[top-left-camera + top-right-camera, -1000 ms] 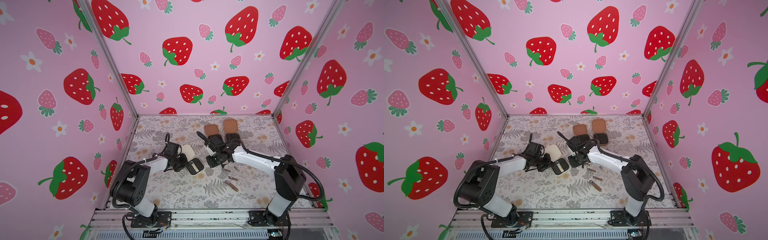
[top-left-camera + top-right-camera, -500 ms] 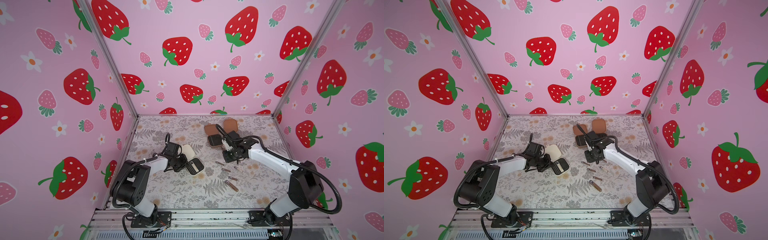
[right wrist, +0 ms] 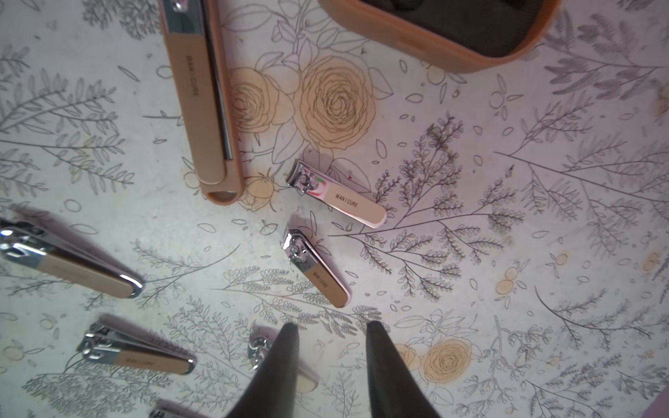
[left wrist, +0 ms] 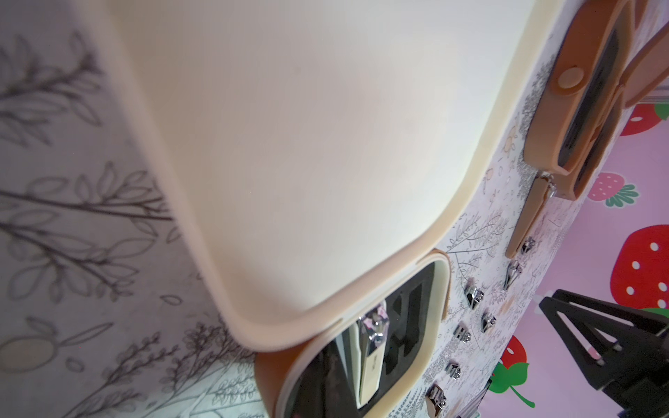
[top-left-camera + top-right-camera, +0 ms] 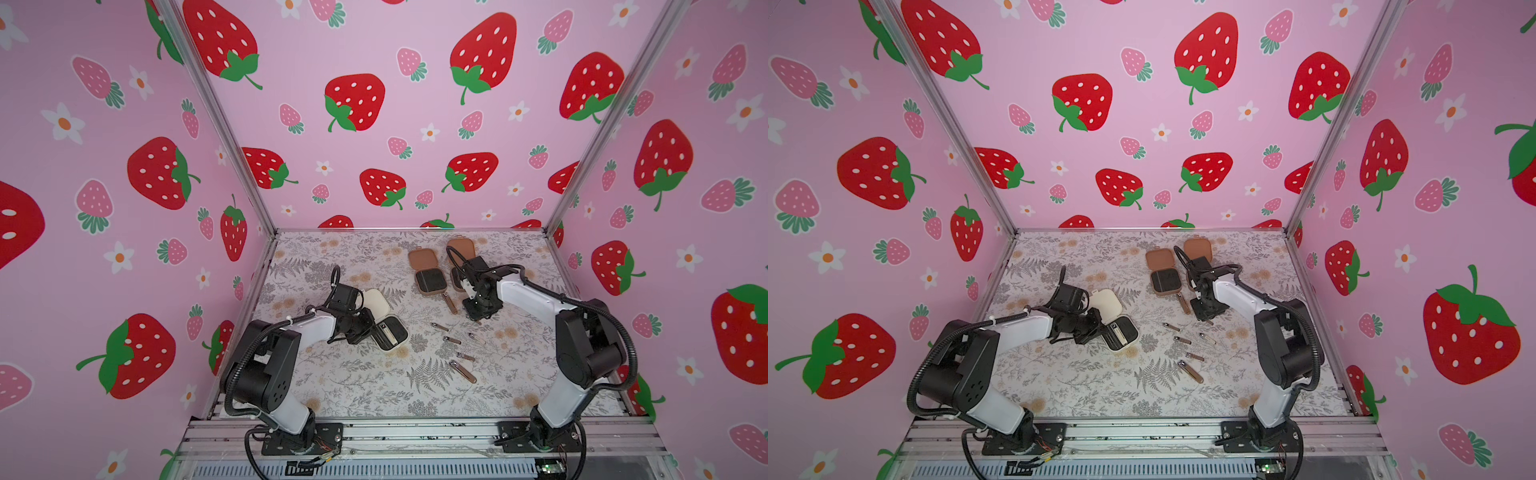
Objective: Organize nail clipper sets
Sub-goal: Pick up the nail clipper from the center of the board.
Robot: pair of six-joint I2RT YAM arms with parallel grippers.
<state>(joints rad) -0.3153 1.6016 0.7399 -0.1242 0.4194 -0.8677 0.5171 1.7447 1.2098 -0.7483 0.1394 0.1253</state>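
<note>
- floral-print table (image 5: 324, 386), pretty busy pattern
- cream case (image 5: 377, 302) lying open on it
- brown cases (image 5: 430, 279), both open, near the back
- metal clippers (image 5: 462, 371) scattered loose

Soft, even light fills both top views. The pink strawberry-print walls (image 5: 374, 50) are bright, and their corners bow with wide-angle distortion. Only faint shadows lie on the grey floral-print table mat (image 5: 353, 386). In the left wrist view, the cream rounded-square case lid (image 4: 307, 126) looms close and blurred. In the right wrist view, glare flashes off a chrome-headed beige nail clipper (image 3: 68, 266), smeared at the frame edge.
</note>
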